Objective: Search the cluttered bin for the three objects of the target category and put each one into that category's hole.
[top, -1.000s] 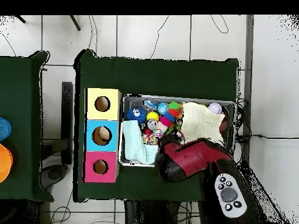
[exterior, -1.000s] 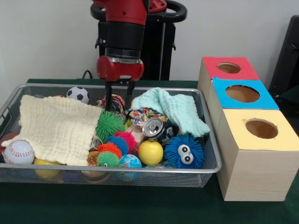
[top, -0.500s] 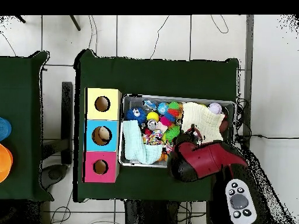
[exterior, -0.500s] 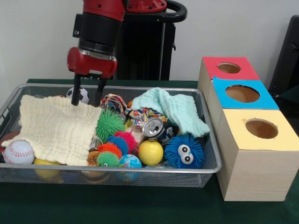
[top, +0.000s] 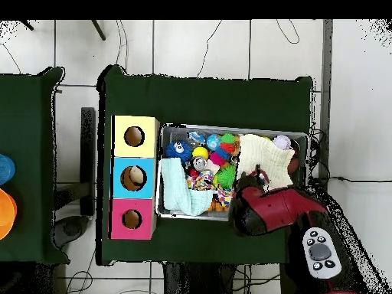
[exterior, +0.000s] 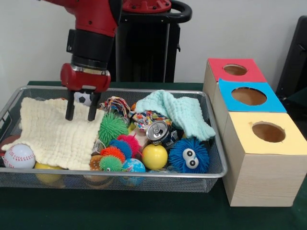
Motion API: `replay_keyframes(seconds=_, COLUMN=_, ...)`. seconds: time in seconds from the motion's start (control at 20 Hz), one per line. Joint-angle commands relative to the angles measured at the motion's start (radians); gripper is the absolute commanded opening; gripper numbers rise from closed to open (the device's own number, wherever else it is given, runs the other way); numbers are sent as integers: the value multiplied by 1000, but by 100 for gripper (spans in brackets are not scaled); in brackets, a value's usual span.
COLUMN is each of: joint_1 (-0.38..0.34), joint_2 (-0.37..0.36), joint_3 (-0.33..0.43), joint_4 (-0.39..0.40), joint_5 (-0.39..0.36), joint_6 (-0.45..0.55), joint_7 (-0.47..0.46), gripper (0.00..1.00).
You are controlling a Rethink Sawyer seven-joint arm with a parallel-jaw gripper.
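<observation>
**Operator:** Where the front camera looks across the table, I see my gripper (exterior: 80, 112) hanging over the cream cloth (exterior: 57, 132) at the left of the wire bin (exterior: 211, 143), its two black fingers (exterior: 69, 109) spread apart with nothing between them, tips in from the cloth's far edge. A soccer ball (exterior: 84, 97) sits right behind the fingers.

**Colleague:** And the rest of the bin?

**Operator:** A baseball (exterior: 19, 155) lies at the near left, half tucked under the cloth. A green spiky ball (exterior: 112, 128) sits just right of the gripper, a crushed can (exterior: 158, 131) in the middle, a yellow ball (exterior: 154, 156) in front of it, and a blue fuzzy ball with eyes (exterior: 189, 155) near the right wall. A mint cloth (exterior: 180, 112) is draped at the far right. I cannot tell which category is the target.

**Colleague:** The boxes?

**Operator:** Right of the bin stand the red box (exterior: 233, 70), blue box (exterior: 249, 97) and yellow box (exterior: 267, 133), far to near, each with a round hole on top.

**Colleague:** From overhead?

**Operator:** The arm covers the bin's bottom edge beside the cream cloth (top: 264, 157); I cannot see the jaws there. The three boxes line up left of the bin, yellow box (top: 135, 136) at top.
</observation>
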Motion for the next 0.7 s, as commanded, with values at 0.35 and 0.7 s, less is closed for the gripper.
replay_keyframes(seconds=0.35, joint_1=-107, joint_2=104, joint_3=181, joint_4=18, joint_5=14, joint_6=-18, joint_7=68, gripper=100)
replay_keyframes(seconds=0.7, joint_1=-83, joint_2=149, joint_3=146, joint_4=-23, joint_5=-10, joint_6=-47, joint_7=79, gripper=100)
